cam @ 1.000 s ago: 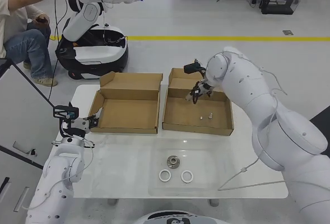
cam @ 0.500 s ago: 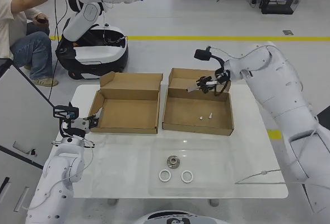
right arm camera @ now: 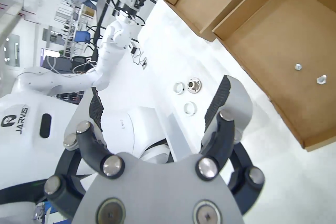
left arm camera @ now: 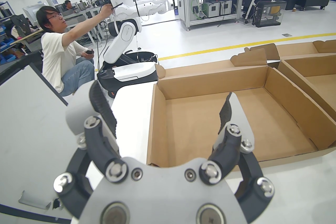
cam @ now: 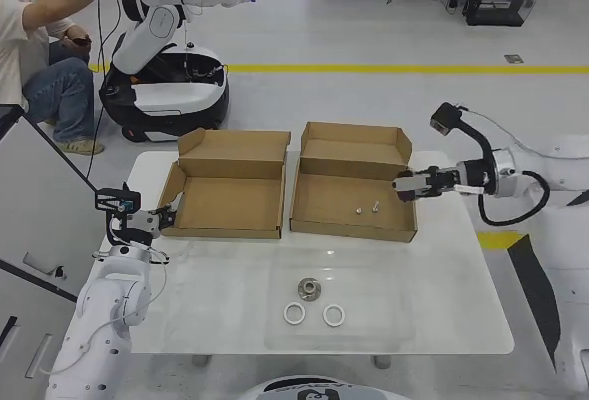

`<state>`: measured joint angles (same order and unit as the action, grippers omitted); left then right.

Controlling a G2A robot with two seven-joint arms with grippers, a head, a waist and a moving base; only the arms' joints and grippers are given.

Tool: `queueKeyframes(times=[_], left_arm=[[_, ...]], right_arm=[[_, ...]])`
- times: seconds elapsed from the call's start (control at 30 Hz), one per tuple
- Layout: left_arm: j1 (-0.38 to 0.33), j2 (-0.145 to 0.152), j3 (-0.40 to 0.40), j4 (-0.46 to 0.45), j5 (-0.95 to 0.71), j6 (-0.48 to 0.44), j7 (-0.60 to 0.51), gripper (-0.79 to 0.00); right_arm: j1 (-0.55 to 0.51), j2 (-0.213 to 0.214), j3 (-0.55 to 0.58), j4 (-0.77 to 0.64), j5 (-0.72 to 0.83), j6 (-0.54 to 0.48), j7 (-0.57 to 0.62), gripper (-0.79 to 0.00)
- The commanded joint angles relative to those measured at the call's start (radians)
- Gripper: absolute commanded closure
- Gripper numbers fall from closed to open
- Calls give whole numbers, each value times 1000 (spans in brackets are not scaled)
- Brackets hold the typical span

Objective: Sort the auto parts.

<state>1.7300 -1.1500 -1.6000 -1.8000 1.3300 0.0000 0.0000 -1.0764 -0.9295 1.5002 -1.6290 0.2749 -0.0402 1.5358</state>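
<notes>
Spreading across the middle of the top view, the white surface [cam: 224, 300] carries two open cardboard boxes side by side in the upper centre: the left box [cam: 229, 205], bare inside, and the right box [cam: 324, 205].

Over the last second the right arm has swung out from above the far part of the right box toward the right of the frame. The right gripper [cam: 399, 186] now hangs just past that box's right wall, its jaws spread wide and holding nothing, as its own wrist view [right arm camera: 159, 87] confirms. The left gripper [cam: 169, 215] has not stirred; it sits at the left box's outer wall, jaws likewise wide and empty [left arm camera: 162, 92].

Lower centre, a metal hub [cam: 306, 290] stands on the surface, with a pair of white rings [cam: 294, 314] just below it. Two small metal pieces [cam: 360, 211] lie close together on the right box's floor, where they already lay a second ago.

The withdrawal suggests a drop is finished; three parts remain unsorted, so the likely next step is a fresh pick.
</notes>
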Motion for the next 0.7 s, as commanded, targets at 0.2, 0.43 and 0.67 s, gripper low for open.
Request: queueKeyframes(times=[0.2,0.43,0.67], left_arm=[[0,0,0,0,0,0,0,-785],[0,0,0,0,0,0,0,-785],[0,0,0,0,0,0,0,-785]], right_arm=[[-131,95,140,39,221,3,0,-785],[-227,166,196,76,416,-38,0,-785],[-227,166,196,76,416,-38,0,-785]])
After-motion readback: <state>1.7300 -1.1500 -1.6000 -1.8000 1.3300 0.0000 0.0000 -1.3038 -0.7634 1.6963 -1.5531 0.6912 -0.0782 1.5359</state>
